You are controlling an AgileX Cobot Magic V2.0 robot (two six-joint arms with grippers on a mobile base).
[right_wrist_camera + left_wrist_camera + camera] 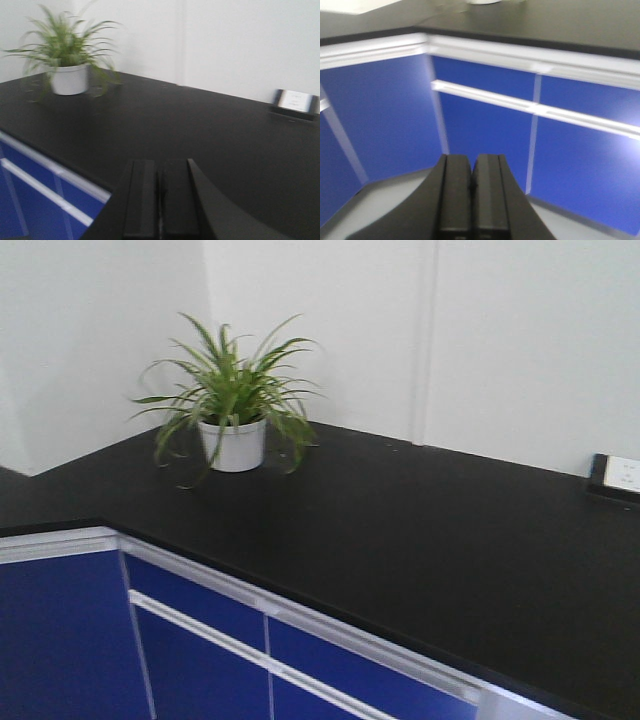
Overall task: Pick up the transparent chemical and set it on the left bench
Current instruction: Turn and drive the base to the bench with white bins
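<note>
Jaws of the left gripper [471,195] stand together, the 2 black fingers [455,195] touching along their inner faces with nothing between them; they occupy the lower centre of the left wrist view. Jaws of the right gripper [160,200] likewise stand together and hold nothing, at the lower centre of the right wrist view. The transparent chemical shows in none of the 3 views, so its position cannot be told. Left wrist view: the gripper faces blue cabinet fronts [485,135] that meet in an inner corner left of centre; white rails [530,107] cross the fronts, a grey floor [385,192] lies at lower left, and the black bench top [545,22] runs along the upper edge of the frame. Right wrist view: the gripper overlaps the front edge of the bench top, which fills the middle of the frame. Front view: a potted plant [232,390] with long green leaves in a white pot [234,445] stands upright on the bench top at upper left, near the white wall [500,330]. A socket plate [615,475] sits at the right edge, where bench top meets wall, well apart from the plant.
</note>
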